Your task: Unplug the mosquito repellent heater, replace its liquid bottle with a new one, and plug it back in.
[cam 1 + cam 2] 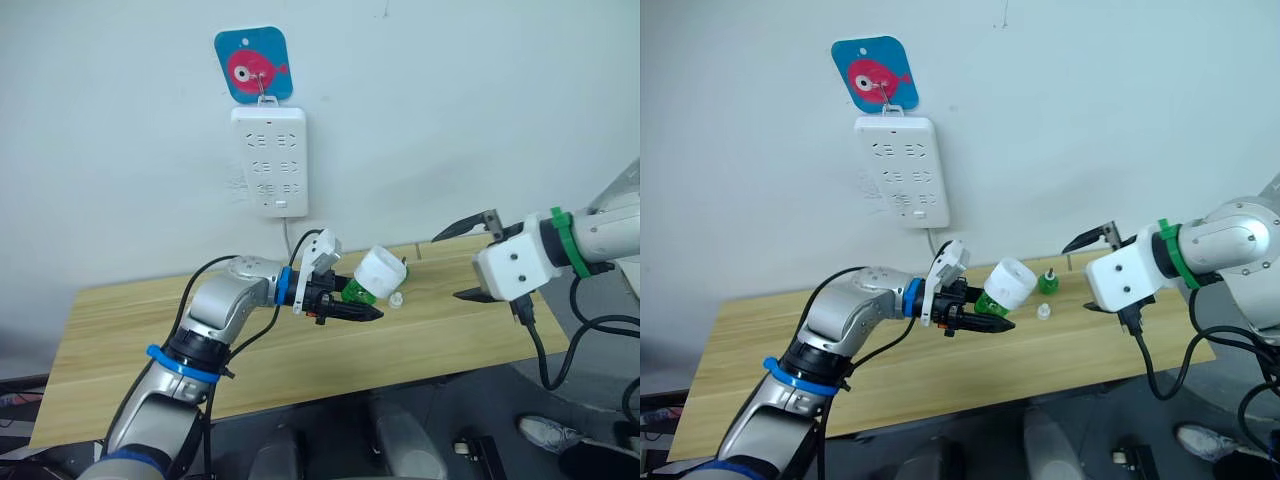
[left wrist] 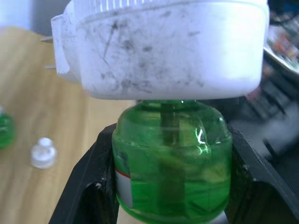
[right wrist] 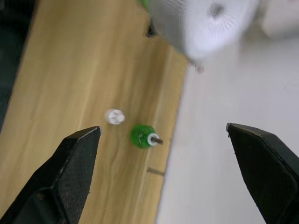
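Heater | screwed onto green bottle, left gripper clamped on bottle for twisting | right gripper wide open, empty, beside heater | other bottle, loose cap on bench below right gripper

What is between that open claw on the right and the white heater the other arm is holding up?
Nothing visible. The right gripper is open, and only open air separates it from the heater, which the left gripper holds up by its green bottle.

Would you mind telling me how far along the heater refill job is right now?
Done: the mosquito repellent heater is unplugged, off the power strip. A green bottle and a loose cap sit on the table. In hand: the left gripper clamps the bottle seated under the heater. The right gripper hangs open nearby. Left: plugging back in.
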Controlling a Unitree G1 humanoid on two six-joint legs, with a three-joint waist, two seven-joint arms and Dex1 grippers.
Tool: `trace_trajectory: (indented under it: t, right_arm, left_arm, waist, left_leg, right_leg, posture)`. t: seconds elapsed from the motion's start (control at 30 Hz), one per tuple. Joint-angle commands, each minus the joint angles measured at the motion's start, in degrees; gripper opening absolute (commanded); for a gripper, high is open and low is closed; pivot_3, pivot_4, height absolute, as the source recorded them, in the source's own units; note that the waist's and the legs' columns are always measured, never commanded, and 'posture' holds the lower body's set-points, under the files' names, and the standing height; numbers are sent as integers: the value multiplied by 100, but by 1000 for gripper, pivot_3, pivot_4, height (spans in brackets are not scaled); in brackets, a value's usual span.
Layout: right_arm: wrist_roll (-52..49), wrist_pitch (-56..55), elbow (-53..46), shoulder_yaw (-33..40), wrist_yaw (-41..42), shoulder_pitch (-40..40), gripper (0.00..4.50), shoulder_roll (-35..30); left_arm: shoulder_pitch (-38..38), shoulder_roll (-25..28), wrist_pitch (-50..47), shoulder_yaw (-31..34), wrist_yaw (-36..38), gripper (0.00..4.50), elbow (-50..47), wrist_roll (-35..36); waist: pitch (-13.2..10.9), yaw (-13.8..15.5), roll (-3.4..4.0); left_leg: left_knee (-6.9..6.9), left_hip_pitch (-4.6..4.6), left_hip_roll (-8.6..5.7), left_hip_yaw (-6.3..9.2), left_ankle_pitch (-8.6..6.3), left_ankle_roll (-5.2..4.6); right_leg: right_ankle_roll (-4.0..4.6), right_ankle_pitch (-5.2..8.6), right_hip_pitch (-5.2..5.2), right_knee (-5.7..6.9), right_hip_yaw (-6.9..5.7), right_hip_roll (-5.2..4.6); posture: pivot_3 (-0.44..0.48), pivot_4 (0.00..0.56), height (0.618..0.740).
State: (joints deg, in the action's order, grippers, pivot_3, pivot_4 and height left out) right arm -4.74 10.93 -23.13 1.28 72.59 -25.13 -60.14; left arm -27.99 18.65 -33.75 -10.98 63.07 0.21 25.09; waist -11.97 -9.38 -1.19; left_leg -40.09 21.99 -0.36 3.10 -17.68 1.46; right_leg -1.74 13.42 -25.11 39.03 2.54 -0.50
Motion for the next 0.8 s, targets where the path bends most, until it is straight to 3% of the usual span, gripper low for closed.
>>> trace_trajectory:
  t: [0.03, 0.1, 0.27, 0.43, 0.53, 0.8]
  right_arm:
    - [-559, 2004, -1146, 1140, -1061, 693, 4500, 508]
    - [-827, 2980, -1750, 1359, -1711, 888, 4500, 1034]
    - [-1394, 5342, -3152, 1395, -3738, 826, 4500, 3383]
    - [-1388, 5993, -3665, 762, -5254, 701, 4500, 5343]
    - [-1535, 6061, -3685, 584, -5480, 731, 4500, 5669]
    - [-1692, 5831, -3428, 226, -5835, 846, 4500, 5749]
  left_arm:
    - [415, -387, 1196, 328, -815, 2240, -285, -307]
    - [626, -494, 1782, 277, -956, 2240, -313, -529]
    - [1035, -868, 2959, 198, -1562, 2240, -297, -989]
    - [1050, -1233, 3714, 133, -2299, 2240, -116, -1500]
    - [971, -1320, 3845, 133, -2562, 2240, -1, -1653]
    - [829, -1344, 4035, 126, -2917, 2240, 201, -1820]
  waist:
    - [2, 22, -3]
    - [3, 21, -2]
    - [86, -23, 21]
    - [117, -39, 42]
    - [132, -36, 39]
    - [136, -165, 37]
  left_leg:
    - [0, 4, 0, 1, 0, 0]
    - [-1, 0, -4, -8, 0, 0]
    - [2, -20, 1, -10, 0, 1]
    - [6, -14, -1, -5, 0, 0]
    - [5, -12, -8, -5, 0, -1]
    - [9, -10, -5, 2, -1, -3]
  right_leg:
    - [0, 0, -1, 0, 0, 0]
    - [0, -1, -3, 8, 9, -2]
    - [0, -2, 11, 9, 11, 6]
    - [0, -2, 8, 5, 8, 8]
    - [0, -2, 10, 0, 7, 6]
    - [-1, -1, 10, -4, -1, 21]
  posture:
    - [-277, 159, 730]
    - [-283, 159, 730]
    - [-291, 161, 730]
    - [-290, 161, 730]
    - [-286, 160, 730]
    - [-290, 161, 730]
